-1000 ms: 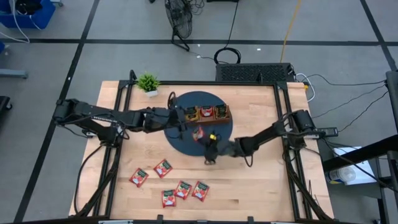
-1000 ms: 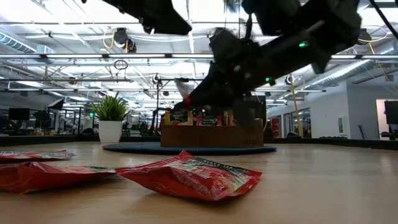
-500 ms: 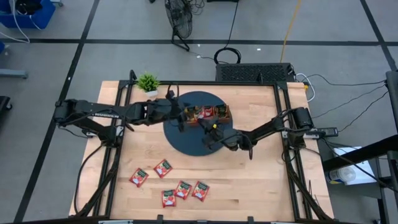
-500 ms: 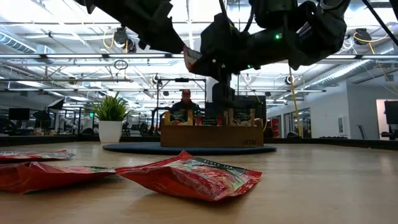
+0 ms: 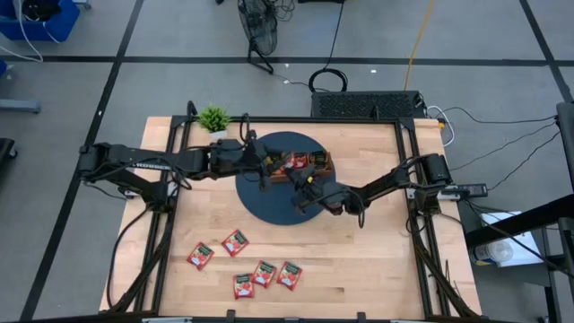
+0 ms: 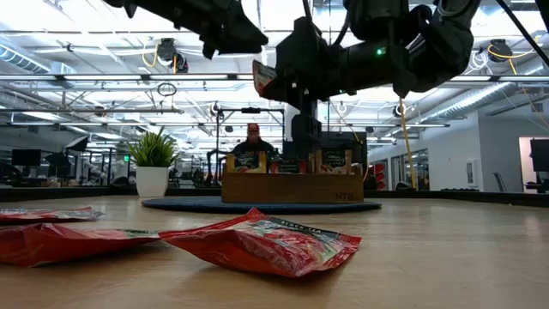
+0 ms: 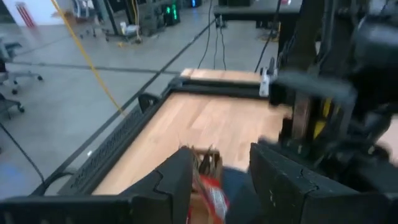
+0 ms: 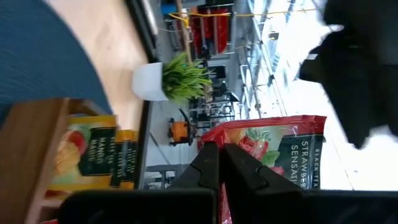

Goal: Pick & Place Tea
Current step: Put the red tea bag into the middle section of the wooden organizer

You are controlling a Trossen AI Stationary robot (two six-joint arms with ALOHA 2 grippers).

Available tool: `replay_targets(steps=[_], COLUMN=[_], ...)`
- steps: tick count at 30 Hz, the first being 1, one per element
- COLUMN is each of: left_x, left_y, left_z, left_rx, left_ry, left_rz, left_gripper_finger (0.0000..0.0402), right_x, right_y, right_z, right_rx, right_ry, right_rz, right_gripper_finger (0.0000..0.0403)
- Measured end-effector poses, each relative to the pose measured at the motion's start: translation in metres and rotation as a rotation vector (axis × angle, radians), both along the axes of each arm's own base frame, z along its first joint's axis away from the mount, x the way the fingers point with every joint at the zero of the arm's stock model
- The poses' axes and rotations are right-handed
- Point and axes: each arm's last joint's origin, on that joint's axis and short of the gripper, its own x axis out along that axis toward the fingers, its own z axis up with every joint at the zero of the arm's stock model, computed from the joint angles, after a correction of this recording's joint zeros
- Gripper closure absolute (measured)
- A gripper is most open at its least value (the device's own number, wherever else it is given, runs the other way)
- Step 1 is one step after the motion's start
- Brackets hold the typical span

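- Hanging in the air above the wooden tray [image 5: 300, 163], a red strawberry tea sachet [image 8: 273, 152] is being gripped by the right gripper [image 5: 303, 182], its fingers pinched tight on the packet's edge; the low view shows the same sachet [image 6: 264, 77] well above the tray [image 6: 292, 186].
- Moving over the last second, the right gripper has carried this sachet from the near part of the round dark blue mat [image 5: 269, 208] up to the tray's near edge, so the carry is looking almost finished and the release into a compartment is judged to be the step still pending.
- Shifting slightly in over the tray's left end, the left gripper [image 5: 262, 167] is hovering with its fingers [image 7: 171, 180] apart and nothing between them.
- Counting the tea: five red sachets [image 5: 235, 241] are lying loose on the table [image 5: 377, 260] near its front edge, one is in the air, and several mango-labelled ones [image 8: 93, 155] are already standing in the tray, though their exact number cannot be told.
- Counting the rest: one tray with three compartments, one mat, one small potted plant [image 5: 213, 119] at the far left corner, two arms.
- Standing in the room beyond the table, one person [image 6: 252, 136] is showing behind the tray.
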Motion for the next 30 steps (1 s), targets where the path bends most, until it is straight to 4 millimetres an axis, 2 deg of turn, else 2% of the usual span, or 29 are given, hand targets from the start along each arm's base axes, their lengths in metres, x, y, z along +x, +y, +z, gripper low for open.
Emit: replay_targets(steps=[3,17,20,25,30], left_x=[0.002,0.001,0.001,0.002,0.007], left_y=[0.001,0.003,0.006,0.017,0.021], left_z=[-0.006,-0.004,-0.006,-0.016,-0.021], left_rx=[-0.007,-0.039,-0.05,-0.056,0.031], left_ry=[0.026,0.008,0.023,0.075,0.106], left_rz=[0.003,0.021,0.033,0.067,0.045], left_gripper_finger=[0.024,0.0244,0.0275,0.0383,0.0396], right_x=[0.0,-0.001,-0.001,-0.001,-0.002], right_y=[0.0,0.003,0.006,0.011,0.015], right_z=[0.004,0.007,0.007,0.008,0.009], right_rx=[-0.005,-0.009,-0.009,-0.011,0.007], right_ry=[-0.041,-0.071,-0.071,-0.077,-0.093], right_rz=[-0.001,0.009,0.018,0.031,0.032], right_gripper_finger=[0.0403,0.0403,0.0403,0.0403,0.0402])
